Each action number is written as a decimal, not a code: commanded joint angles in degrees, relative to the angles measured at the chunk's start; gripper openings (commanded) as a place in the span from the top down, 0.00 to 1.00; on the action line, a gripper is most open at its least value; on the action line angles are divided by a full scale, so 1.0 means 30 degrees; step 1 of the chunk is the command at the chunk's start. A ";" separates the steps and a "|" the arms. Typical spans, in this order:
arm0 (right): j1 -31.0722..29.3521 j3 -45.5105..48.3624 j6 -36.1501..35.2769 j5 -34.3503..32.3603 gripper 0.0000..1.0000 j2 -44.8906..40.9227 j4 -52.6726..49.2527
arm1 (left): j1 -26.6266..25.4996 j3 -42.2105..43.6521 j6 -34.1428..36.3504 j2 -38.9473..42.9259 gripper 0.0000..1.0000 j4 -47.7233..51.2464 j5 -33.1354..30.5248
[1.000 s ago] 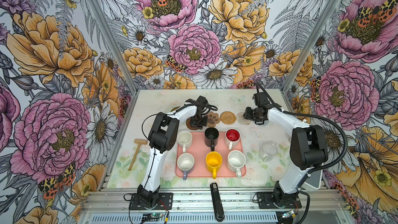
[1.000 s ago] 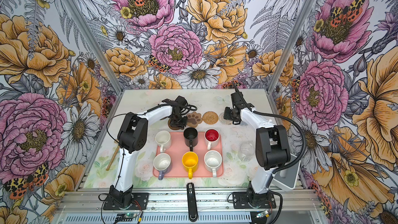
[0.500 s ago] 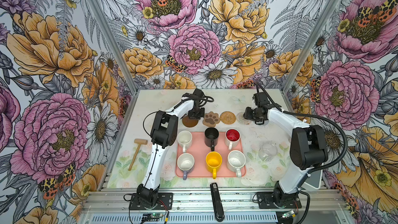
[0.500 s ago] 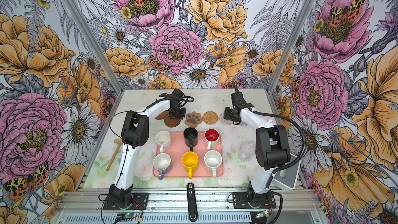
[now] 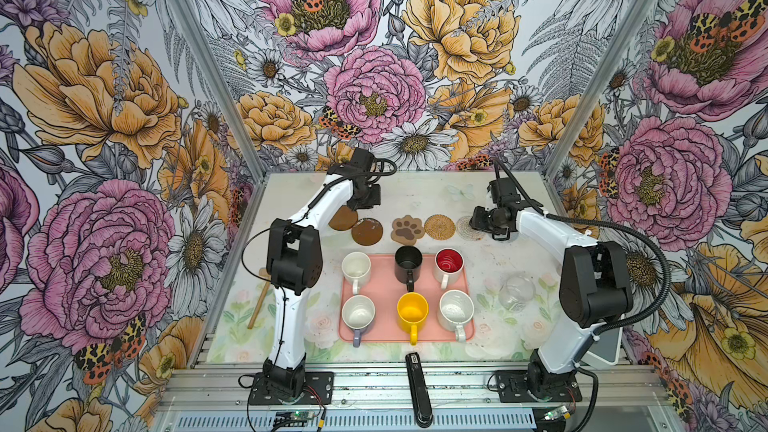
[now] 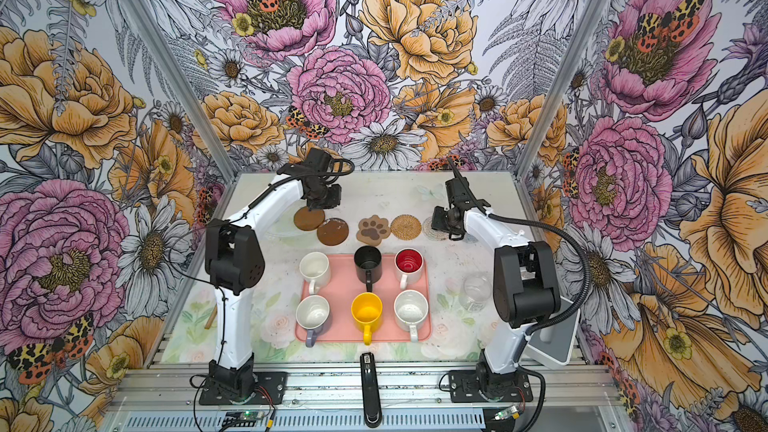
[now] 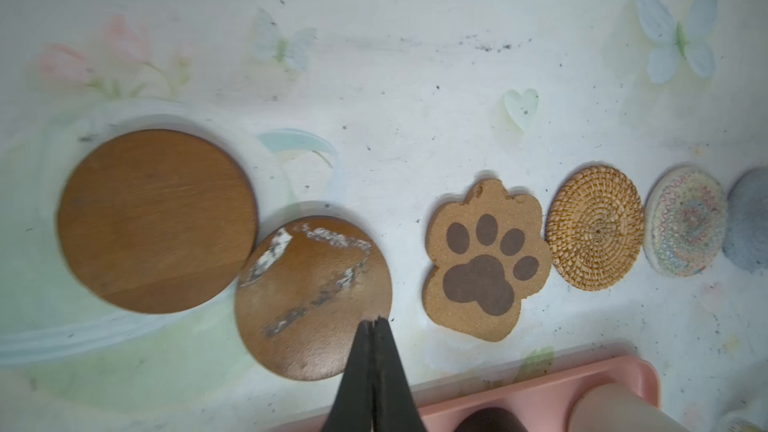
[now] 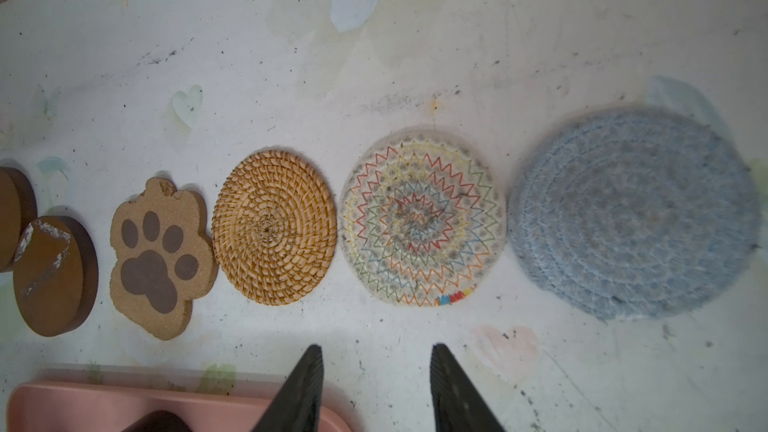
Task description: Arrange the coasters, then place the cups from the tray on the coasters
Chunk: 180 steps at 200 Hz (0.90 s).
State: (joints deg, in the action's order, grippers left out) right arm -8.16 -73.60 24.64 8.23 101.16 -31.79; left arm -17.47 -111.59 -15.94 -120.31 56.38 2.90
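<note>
Coasters first: we judge all 6 light and thin. Lying flat, they offer the jaws little, so a closed tip nudging an edge, or a pinch across a rim, seems the likeliest hold. The plain brown disc (image 7: pixel 156 220) and the marbled brown disc (image 7: pixel 311 297) look stiff and glossy, likely to slide easily. The 2 touch at their edges, and we cannot tell whether one overlaps the other. The paw-shaped coaster (image 7: pixel 484 259) looks like grainy cork, stiff but perhaps crumbly at its lobes. The golden woven round (image 7: pixel 594 228), the whitish round (image 8: pixel 422 222) with coloured zigzag stitching and the pale blue round (image 8: pixel 631 214) look softer and grippier, and may flex if lifted by 1 side.

All 6 lie in a row on the table (image 5: pixel 415 197) beyond the tray (image 5: pixel 384 280). On the tray 6 cups (image 5: pixel 412 311) stand in 2 rows of 3. We judge them rigid, breakable and heavier, best taken at rim or handle.

The left gripper (image 7: pixel 374 322) has its jaws pressed together, tips over the marbled disc's edge, well above it and not touching it. The right gripper (image 8: pixel 376 351) holds its jaws apart and empty, near the whitish round.
</note>
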 commanded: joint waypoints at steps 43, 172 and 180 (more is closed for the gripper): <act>0.0085 -0.0451 0.0428 0.0537 0.56 0.0587 0.0490 | 0.2966 0.6666 0.0305 0.3498 1.00 -0.0571 -0.1658; 0.0055 -0.0020 0.0574 0.0275 0.56 -0.0089 0.0459 | 0.2577 0.8021 -0.0397 0.0494 1.00 -0.3424 0.1228; 0.0044 -0.0031 0.0552 0.0282 0.56 -0.0067 0.0458 | 0.2486 0.7966 -0.0496 0.0340 1.00 -0.3520 0.1261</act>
State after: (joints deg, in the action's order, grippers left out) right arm -8.19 -73.65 25.76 9.50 102.45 -31.27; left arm -9.13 -86.04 -16.32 -117.86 48.40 4.78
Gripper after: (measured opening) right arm 0.439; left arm 0.048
